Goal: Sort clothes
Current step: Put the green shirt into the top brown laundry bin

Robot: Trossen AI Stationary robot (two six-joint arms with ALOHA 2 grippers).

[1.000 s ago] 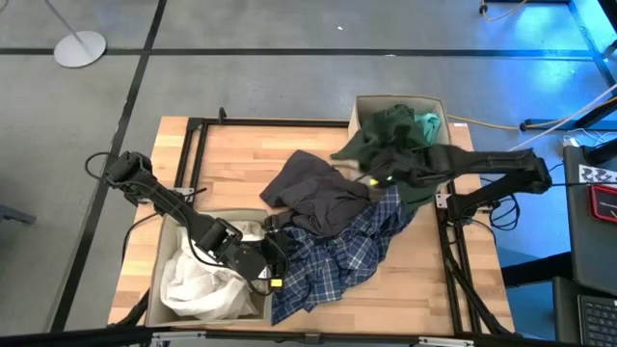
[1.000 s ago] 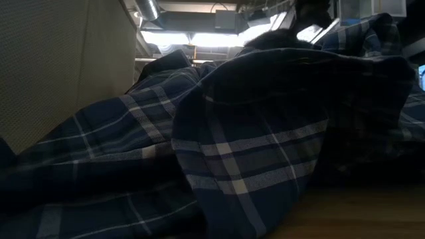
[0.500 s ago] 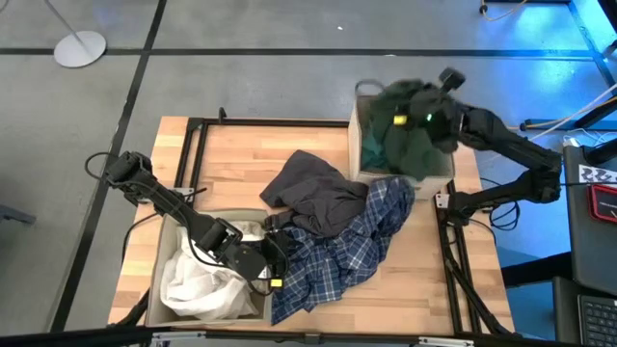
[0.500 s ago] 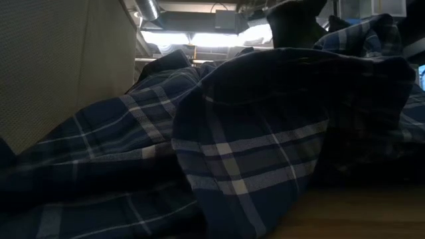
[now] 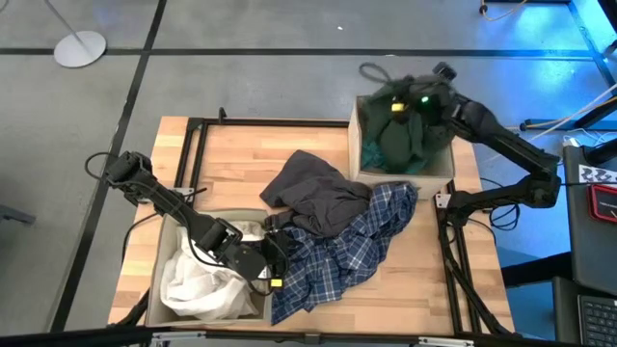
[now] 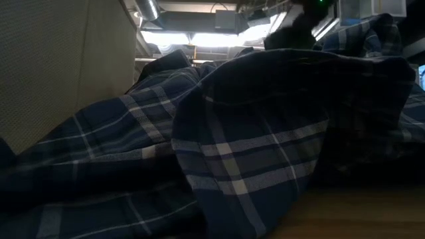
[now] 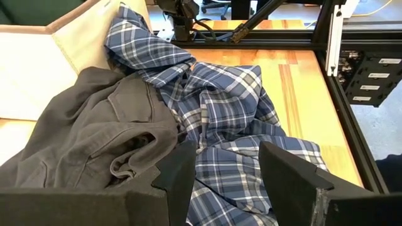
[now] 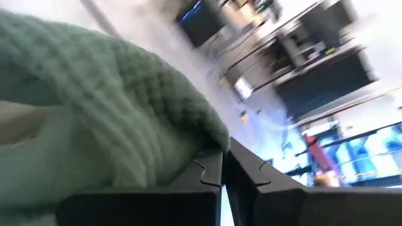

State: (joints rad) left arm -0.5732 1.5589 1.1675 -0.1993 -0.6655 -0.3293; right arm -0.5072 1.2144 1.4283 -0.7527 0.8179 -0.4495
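Observation:
My right gripper (image 5: pixel 390 102) is shut on a dark green garment (image 5: pixel 405 140), high over the beige bin (image 5: pixel 401 174) at the table's far right. The garment shows as ribbed green knit (image 8: pixel 94 119) in the right wrist view. A blue-white plaid shirt (image 5: pixel 347 246) lies crumpled on the table's middle, and a dark grey garment (image 5: pixel 313 198) lies partly on its far side. White clothes (image 5: pixel 198 280) fill the near-left bin (image 5: pixel 214 214). My left gripper (image 7: pixel 226 172) hangs open by that bin, just over the plaid shirt (image 7: pixel 220 107), next to the grey garment (image 7: pixel 94 138). My right gripper pinches a bunched fold of the green garment (image 8: pixel 201 141) between its two shut fingers (image 8: pixel 210 172). The garment hangs below the gripper, and its lower part (image 5: pixel 395 154) sinks into the far-right bin. How many layers are caught does not show.
A black metal frame (image 5: pixel 193 154) runs along the table's left and right sides. Bare wood (image 5: pixel 241 154) lies at the far left of the table and along its near right (image 5: pixel 434 280). In the low view the plaid shirt (image 6: pixel 252 146) blocks almost everything, beside the bin wall (image 6: pixel 60 66).
My right gripper has risen and swung from the table's middle toward the far right bin, rolling as it went. The dark green garment, which trailed out over the bin's near wall onto the plaid shirt, has been lifted clear of the table and now hangs bunched over the bin.

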